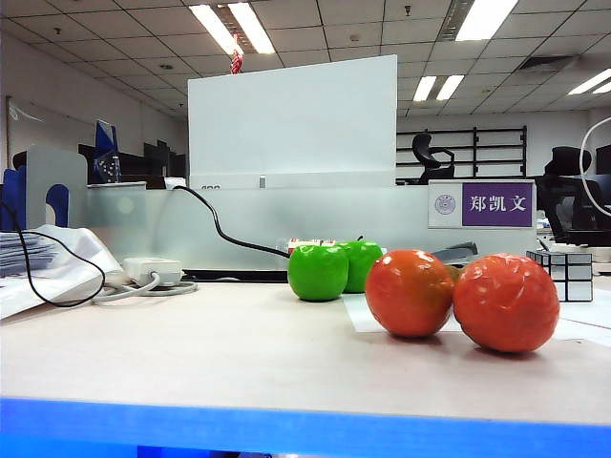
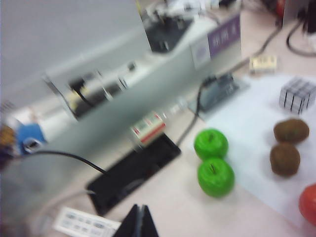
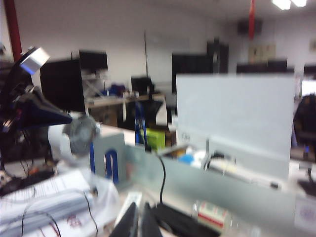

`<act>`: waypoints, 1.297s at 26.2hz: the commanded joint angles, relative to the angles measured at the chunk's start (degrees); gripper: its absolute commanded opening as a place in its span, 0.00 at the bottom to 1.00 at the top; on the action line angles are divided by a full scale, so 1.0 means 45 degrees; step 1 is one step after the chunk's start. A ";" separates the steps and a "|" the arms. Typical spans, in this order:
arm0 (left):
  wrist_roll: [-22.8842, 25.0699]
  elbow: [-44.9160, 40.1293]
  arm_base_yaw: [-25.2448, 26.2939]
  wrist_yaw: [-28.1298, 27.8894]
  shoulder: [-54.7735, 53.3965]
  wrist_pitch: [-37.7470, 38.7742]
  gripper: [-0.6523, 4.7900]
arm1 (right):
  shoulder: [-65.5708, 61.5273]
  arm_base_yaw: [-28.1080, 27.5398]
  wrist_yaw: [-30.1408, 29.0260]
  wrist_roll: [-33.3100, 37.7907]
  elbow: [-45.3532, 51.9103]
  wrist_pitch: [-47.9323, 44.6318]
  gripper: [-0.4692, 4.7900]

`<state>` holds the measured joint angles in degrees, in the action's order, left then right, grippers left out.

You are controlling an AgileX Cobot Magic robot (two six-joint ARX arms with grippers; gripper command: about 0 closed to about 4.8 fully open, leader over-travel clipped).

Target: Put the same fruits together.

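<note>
Two green apples (image 1: 318,272) (image 1: 361,262) stand side by side on the table, touching. To their right two orange-red wrinkled fruits (image 1: 410,293) (image 1: 506,302) lie together. The left wrist view looks down on the apples (image 2: 211,143) (image 2: 216,177), two brown kiwis (image 2: 291,131) (image 2: 285,159) close together on white paper, and the edge of one orange-red fruit (image 2: 308,203). My left gripper (image 2: 139,223) is shut and empty, high above the table and well away from the apples. My right gripper (image 3: 138,222) is shut on nothing, raised and facing the office. Neither gripper shows in the exterior view.
A mirrored silver cube (image 1: 563,275) (image 2: 297,95) sits on the white paper (image 2: 247,123) at the far right. A black flat slab (image 2: 133,170), a cable (image 1: 224,234), a white power strip (image 1: 151,270) and a stack of papers (image 1: 38,262) lie near the glass partition (image 1: 286,124).
</note>
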<state>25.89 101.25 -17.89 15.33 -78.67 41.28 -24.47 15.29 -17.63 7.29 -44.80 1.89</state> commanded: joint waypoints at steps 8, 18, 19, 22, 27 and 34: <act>-0.0359 -0.2176 0.0005 -0.2448 0.5799 -0.0427 0.11 | 0.1972 -0.0058 0.1700 -0.0389 -0.2205 0.2016 0.13; -0.2861 -0.8616 0.0005 -0.5503 1.3799 -0.2531 0.11 | 0.1899 -0.0044 0.1710 -0.0389 -0.2161 0.2220 0.13; -0.3259 -0.9131 0.0005 -0.5513 1.4314 -0.2521 0.11 | 0.1812 -0.0044 0.1705 -0.0389 -0.2157 0.2302 0.13; -0.4036 -1.0826 0.0005 -0.5974 1.5426 -0.2453 0.11 | 0.1583 -0.0044 0.1710 -0.0389 -0.2147 0.3405 0.13; -0.6625 -1.3716 0.0005 -0.5765 1.6344 -0.2681 0.11 | 0.1394 -0.0044 0.1685 -0.0389 -0.0753 0.4546 0.13; -0.7708 -1.7233 0.0005 -0.3594 1.6451 -0.5906 0.11 | 0.1870 -0.0039 0.1710 -0.0364 0.3308 0.1515 0.13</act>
<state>-8.36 25.17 -17.87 -2.96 -4.67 19.35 -16.27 15.11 -10.33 5.67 -31.68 14.17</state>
